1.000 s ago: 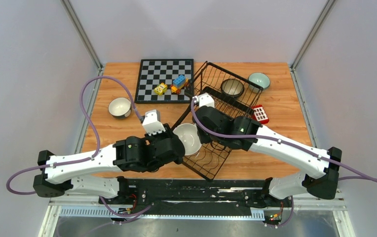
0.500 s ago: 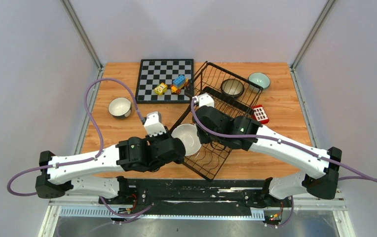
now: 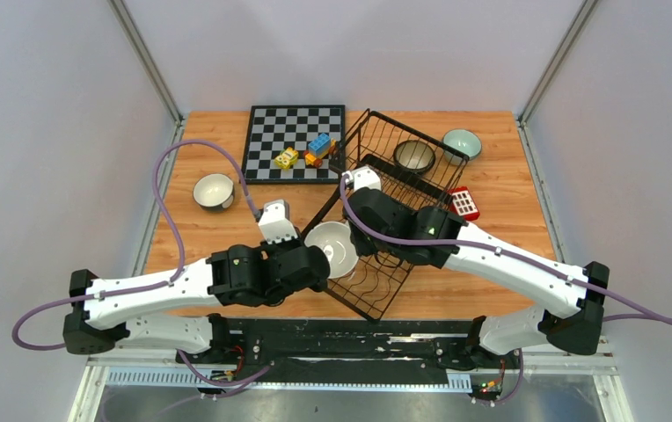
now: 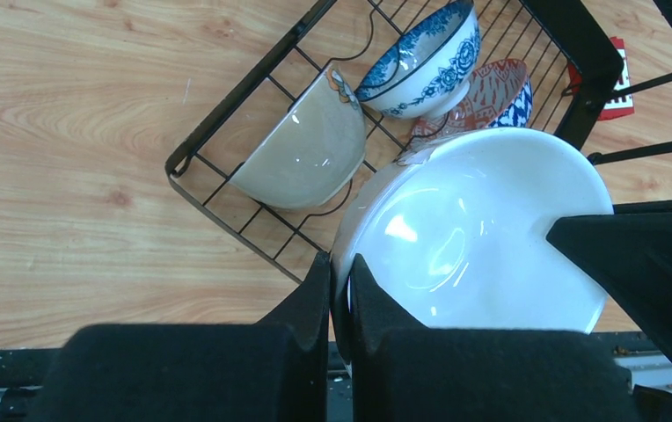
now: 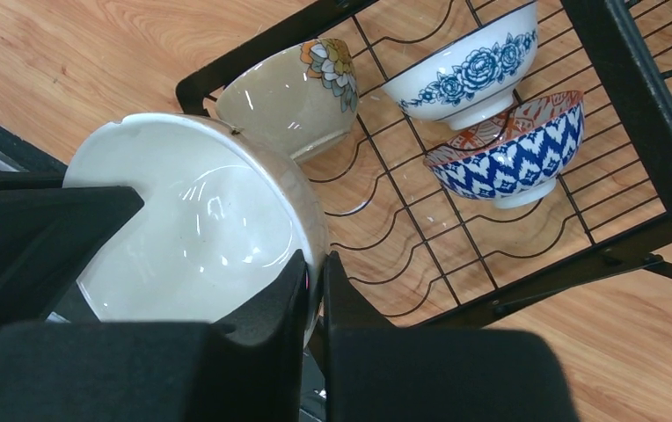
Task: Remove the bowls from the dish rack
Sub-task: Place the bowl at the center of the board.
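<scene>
Seen from above, a white bowl [image 3: 332, 249] is held tilted at the 7 o'clock edge of the dish rack [image 3: 383, 141]. It is gripped by the left hand [image 3: 315, 259] at its 8 o'clock rim and by the right hand [image 3: 355, 243] at 3 o'clock. A dark bowl [image 3: 414, 156] is seen at the rack's far end.

In the left wrist view, the left fingers are pinched shut on the white bowl's rim. A beige bowl [image 4: 302, 149] lies at 11 o'clock.

In the right wrist view, the right fingers are likewise clamped on the rim. A blue patterned bowl [image 5: 513, 145] is seen at 2 o'clock.
</scene>
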`<state>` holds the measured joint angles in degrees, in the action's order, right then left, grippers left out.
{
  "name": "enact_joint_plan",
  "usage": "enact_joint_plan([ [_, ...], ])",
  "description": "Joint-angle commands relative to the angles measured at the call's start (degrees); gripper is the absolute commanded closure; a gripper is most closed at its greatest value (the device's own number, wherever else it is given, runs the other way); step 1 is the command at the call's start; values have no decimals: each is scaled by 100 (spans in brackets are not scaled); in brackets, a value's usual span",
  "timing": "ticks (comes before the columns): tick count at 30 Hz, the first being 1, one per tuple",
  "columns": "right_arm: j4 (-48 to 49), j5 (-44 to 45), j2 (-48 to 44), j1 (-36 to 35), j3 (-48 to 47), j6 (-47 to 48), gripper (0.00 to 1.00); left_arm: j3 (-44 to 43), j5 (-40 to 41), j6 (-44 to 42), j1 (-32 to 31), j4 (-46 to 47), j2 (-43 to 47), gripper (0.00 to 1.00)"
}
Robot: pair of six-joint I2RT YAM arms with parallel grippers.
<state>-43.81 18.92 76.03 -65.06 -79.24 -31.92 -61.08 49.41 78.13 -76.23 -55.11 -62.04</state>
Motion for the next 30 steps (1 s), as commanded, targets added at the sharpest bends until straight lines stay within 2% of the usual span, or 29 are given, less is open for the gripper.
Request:
enact_joint_plan([
  [1, 487, -483, -31, 52, -340, 143, 77, 113, 132, -289, 53, 474, 246, 100],
  [6, 401, -1157, 0, 47, -714, 584, 12, 247, 456, -901, 321, 632, 777, 100],
  [7, 305, -1203, -7, 48, -823, 688, 4, 286, 469, -1090, 429, 648, 938, 100],
  [8, 198, -1239, -13, 50, -935, 831, 1, 321, 465, -1289, 569, 690, 1094, 100],
  [11, 31, -1357, -290, 50, -960, 1206, 1, 395, 468, -1982, 1181, 701, 1507, 100],
  [13, 78, -1419, -647, 47, -658, 1473, 1, 438, 322, -2645, 1903, 779, 1693, 100],
  [17, 563, -1388, -1525, 47, 441, 1708, 1, 758, -1014, -3662, 3905, 1234, 1864, 100],
  [21, 1326, -1704, -2230, 54, 1528, 1694, 4, 1170, -2360, -3907, 5838, 1612, 1640, 100],
  [25, 1808, -1602, -2588, 51, 2292, 1373, 4, 1688, -2913, -3642, 6761, 1997, 1374, 100],
  [30, 2192, -1728, -2913, 41, 2988, 1164, 4, 2314, -2997, -3656, 7549, 2379, 1247, 100],
])
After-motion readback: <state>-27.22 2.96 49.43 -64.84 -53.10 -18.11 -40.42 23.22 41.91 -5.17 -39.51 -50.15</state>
